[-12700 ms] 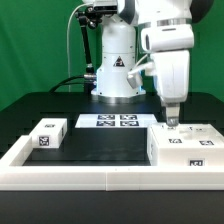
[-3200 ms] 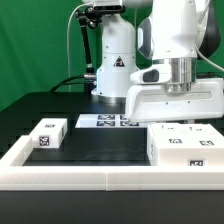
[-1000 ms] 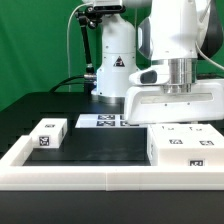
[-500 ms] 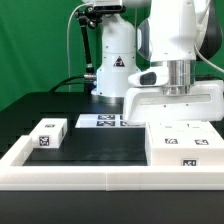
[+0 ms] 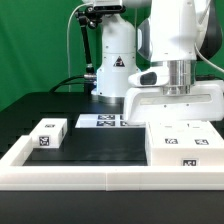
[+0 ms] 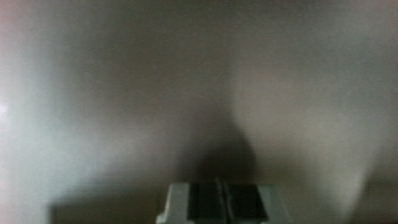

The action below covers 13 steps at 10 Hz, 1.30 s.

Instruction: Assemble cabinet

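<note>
A Franka arm (image 5: 178, 40) stands over the exterior view's right side of a black bench (image 5: 100, 145), its wrist directly above its own white gripper hand (image 5: 175, 103), which shows as a broad plain face raised off the bench top. Just below that face sits a tagged white block (image 5: 182, 145), with two marker tags on its top and one on its front; whether the hand touches the block cannot be told from this angle. A smaller white block (image 5: 47, 133), also tagged, lies well apart from them on the exterior view's left, near the bench's raised edge. The marker board (image 5: 105, 121) lies flat between them, farther back and in front of the robot's white base (image 5: 115, 65). A long low white border frame (image 5: 90, 173) runs along the front of the bench. In the exterior view the block below the hand hides the fingers. In the wrist view the tool (image 6: 215, 202) appears as two pale fingers set close together with only a thin dark slit between them, against a blurred pale surface that fills the picture; they pinch nothing
</note>
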Available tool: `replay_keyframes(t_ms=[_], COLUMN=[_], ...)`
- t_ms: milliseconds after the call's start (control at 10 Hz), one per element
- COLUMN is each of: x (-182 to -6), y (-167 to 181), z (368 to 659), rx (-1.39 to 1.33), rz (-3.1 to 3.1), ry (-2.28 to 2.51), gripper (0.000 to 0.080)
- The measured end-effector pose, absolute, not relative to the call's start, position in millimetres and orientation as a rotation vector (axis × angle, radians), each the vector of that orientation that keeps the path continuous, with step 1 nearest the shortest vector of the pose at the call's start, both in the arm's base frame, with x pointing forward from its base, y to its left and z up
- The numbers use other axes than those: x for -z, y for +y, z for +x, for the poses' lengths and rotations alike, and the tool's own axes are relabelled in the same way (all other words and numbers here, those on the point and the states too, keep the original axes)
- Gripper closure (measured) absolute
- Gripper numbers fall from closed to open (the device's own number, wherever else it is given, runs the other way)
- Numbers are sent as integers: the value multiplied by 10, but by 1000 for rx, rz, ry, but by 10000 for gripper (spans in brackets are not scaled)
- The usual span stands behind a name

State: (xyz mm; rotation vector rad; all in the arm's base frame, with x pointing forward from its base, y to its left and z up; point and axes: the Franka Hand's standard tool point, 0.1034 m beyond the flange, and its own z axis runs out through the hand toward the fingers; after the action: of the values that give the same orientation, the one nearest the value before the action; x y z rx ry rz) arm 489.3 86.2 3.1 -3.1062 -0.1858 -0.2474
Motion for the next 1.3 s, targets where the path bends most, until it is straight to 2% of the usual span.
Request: replay_keyframes(t_ms=[500, 1000, 1300], x=[-527, -423, -730], y=[939, 884, 903], z=[5013, 4972, 5067], rx=[242, 211, 111], rz=[-3087, -3094, -3086], ry=[-208, -218, -208], gripper=[798, 798, 798])
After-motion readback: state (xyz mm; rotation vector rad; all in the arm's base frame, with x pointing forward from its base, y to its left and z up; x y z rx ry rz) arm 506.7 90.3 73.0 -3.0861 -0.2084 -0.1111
